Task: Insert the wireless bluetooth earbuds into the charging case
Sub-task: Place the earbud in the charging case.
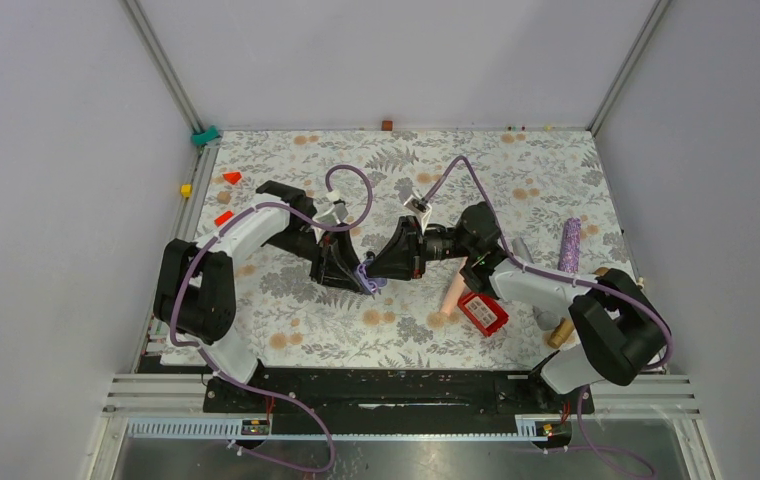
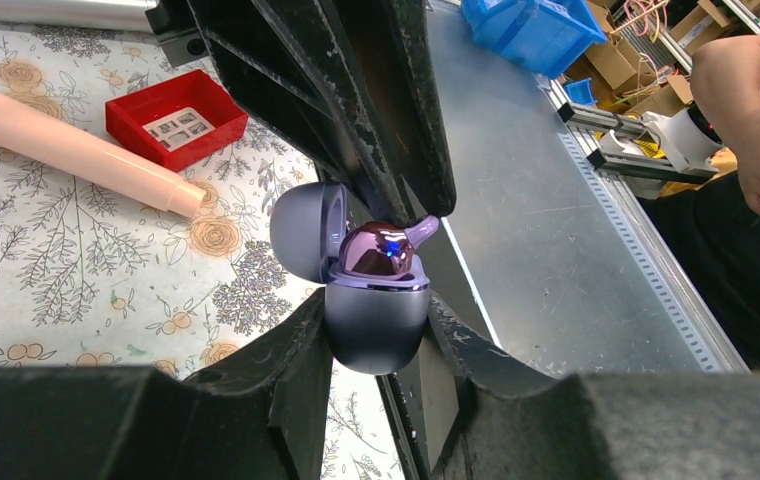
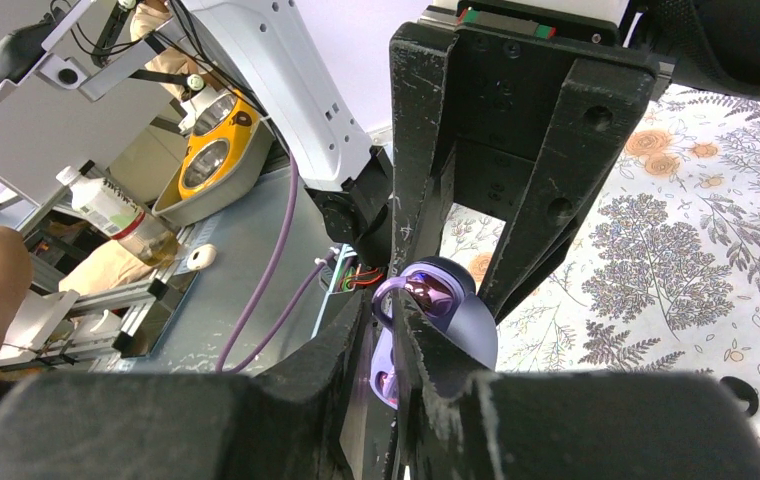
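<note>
Left wrist: charging case clamped between left gripper fingers, earbud atop

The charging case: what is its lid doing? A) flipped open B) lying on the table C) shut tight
A: the charging case, held in the left tool, has its lid swung up to one side, and a shiny earbud shows at its mouth.

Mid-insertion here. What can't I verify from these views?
Top view: charging case almost hidden between the left gripper and right gripper.
Left wrist: whether the earbud is seated; case rim hides its underside.
Right wrist: own fingers block the socket.
Second earbud: unidentified anywhere.
</note>
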### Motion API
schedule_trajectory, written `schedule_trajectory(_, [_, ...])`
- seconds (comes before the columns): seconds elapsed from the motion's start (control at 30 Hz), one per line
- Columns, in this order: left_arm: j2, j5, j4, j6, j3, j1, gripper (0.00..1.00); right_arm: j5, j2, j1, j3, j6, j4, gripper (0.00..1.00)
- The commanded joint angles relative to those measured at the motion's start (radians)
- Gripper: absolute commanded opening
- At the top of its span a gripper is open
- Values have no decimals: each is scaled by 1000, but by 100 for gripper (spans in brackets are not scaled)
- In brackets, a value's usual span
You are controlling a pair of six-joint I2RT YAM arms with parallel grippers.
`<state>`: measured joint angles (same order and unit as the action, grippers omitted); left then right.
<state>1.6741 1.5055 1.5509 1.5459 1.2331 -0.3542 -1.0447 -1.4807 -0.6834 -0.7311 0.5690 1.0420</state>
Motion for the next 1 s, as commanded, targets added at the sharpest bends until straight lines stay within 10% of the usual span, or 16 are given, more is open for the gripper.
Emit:
schedule_trajectory(0.0, [-47,149,58,34,1,-8,0,30,20,-7,-26,-72,-37,23])
schedule_trajectory(0.97, [-55,147,59,28,7,-9,0,110,148,-3,-96,-423,-472,34])
